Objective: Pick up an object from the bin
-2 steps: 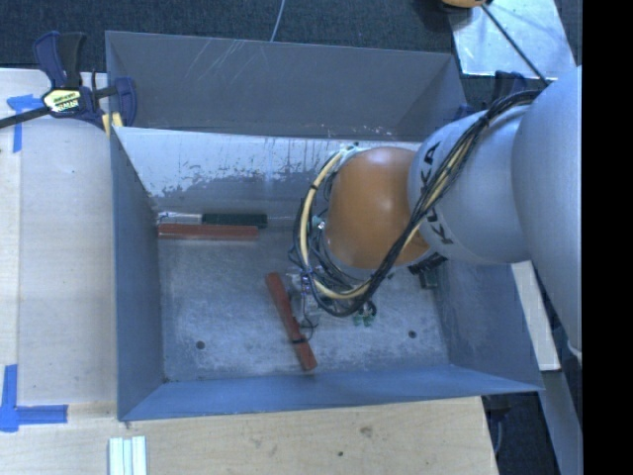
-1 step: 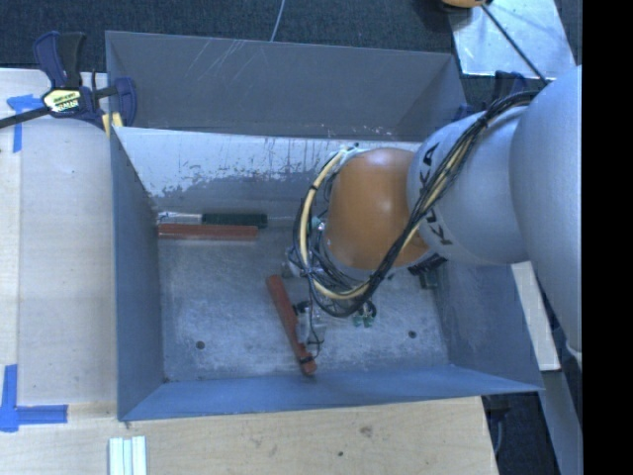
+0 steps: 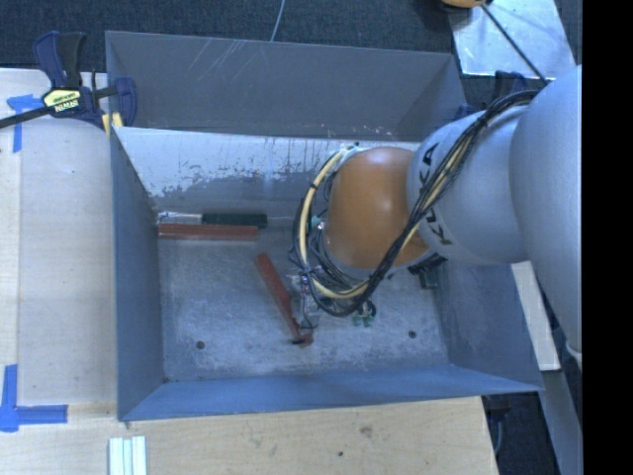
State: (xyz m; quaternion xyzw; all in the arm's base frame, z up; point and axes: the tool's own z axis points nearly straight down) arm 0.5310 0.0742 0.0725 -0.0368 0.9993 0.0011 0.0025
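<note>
A short reddish-brown stick (image 3: pixel 271 276) lies slanted on the bin floor near the middle, running from upper left to lower right. My gripper (image 3: pixel 306 303) is down over the stick's lower right half, partly hidden under the arm's orange cover. The stick's far end pokes out just below the gripper. I cannot tell whether the stick is gripped.
At the back left of the floor lie a long brown stick (image 3: pixel 206 231) and, just behind it, a dark green pen-like rod (image 3: pixel 234 220), both along the back wall. The arm and its cables cover the right part of the bin.
</note>
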